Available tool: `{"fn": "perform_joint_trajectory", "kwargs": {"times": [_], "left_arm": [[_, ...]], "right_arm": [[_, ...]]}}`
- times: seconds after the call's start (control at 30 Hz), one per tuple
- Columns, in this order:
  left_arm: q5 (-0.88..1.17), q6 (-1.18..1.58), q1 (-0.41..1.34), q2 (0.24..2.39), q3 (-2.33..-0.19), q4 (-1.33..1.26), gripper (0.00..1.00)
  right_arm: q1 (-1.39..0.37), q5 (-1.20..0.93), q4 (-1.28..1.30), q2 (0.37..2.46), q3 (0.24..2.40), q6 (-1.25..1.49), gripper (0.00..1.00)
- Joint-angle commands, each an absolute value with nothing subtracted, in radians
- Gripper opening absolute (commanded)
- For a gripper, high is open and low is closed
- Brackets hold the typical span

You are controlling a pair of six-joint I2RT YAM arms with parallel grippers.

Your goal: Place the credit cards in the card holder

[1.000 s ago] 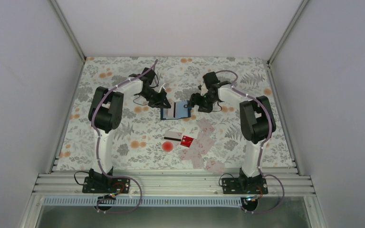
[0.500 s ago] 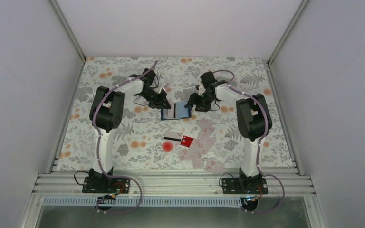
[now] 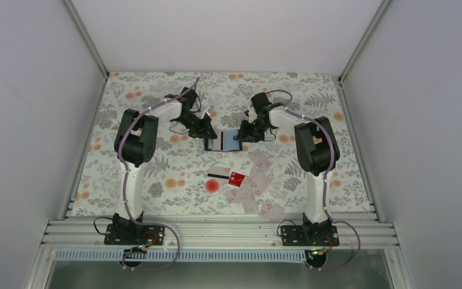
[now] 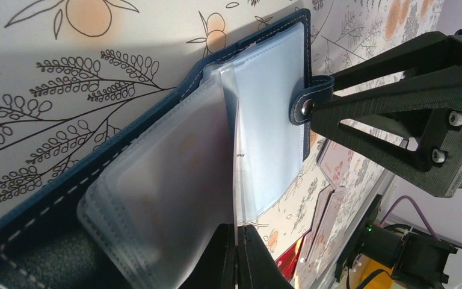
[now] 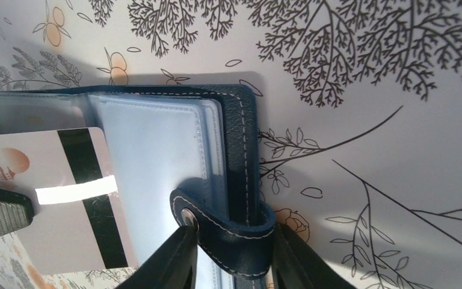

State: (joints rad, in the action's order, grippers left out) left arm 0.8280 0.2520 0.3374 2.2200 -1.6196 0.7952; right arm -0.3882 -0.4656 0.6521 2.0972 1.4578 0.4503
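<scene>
Navy card holder [image 3: 224,142] open | L pincer [image 4: 236,253] pinching striped card [image 5: 66,198] | R pincer [image 5: 231,260] moved in, now nipping snap tab [image 5: 222,226]

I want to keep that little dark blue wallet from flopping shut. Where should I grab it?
Take the dark blue booklet-style card holder by its stitched snap tab, coming from the right arm's side. The tab sticks out past the cover as a small strap, so two fingers fit either side of it. The right hand straddles it there.

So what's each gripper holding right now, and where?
Left gripper pinches a credit card by one edge. Right gripper straddles the snap tab of the card holder; whether it clamps cannot be told.
</scene>
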Motion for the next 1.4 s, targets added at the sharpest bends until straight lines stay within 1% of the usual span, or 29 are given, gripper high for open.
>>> {"fn": "perform_joint_trajectory", "kwargs": {"times": [0.0, 0.1, 0.23, 0.83, 1.0, 1.37], "left_arm": [[0.842, 0.265, 0.336, 2.244, -1.634, 0.798, 0.02], [0.857, 0.273, 0.337, 2.245, -1.627, 0.785, 0.02], [0.866, 0.283, 0.337, 2.251, -1.619, 0.778, 0.02], [0.869, 0.326, 0.311, 2.23, -1.566, 0.751, 0.02], [0.822, 0.308, 0.303, 2.22, -1.589, 0.797, 0.02], [0.811, 0.305, 0.295, 2.197, -1.601, 0.824, 0.02]], "right_arm": [[-0.397, -0.48, 0.665, 2.11, 1.476, 0.433, 0.28], [-0.397, -0.482, 0.666, 2.113, 1.473, 0.43, 0.24], [-0.397, -0.479, 0.67, 2.115, 1.469, 0.426, 0.22], [-0.397, -0.479, 0.667, 2.116, 1.445, 0.422, 0.2], [-0.397, -0.479, 0.669, 2.121, 1.443, 0.419, 0.19], [-0.397, -0.479, 0.674, 2.133, 1.443, 0.413, 0.19]]}}
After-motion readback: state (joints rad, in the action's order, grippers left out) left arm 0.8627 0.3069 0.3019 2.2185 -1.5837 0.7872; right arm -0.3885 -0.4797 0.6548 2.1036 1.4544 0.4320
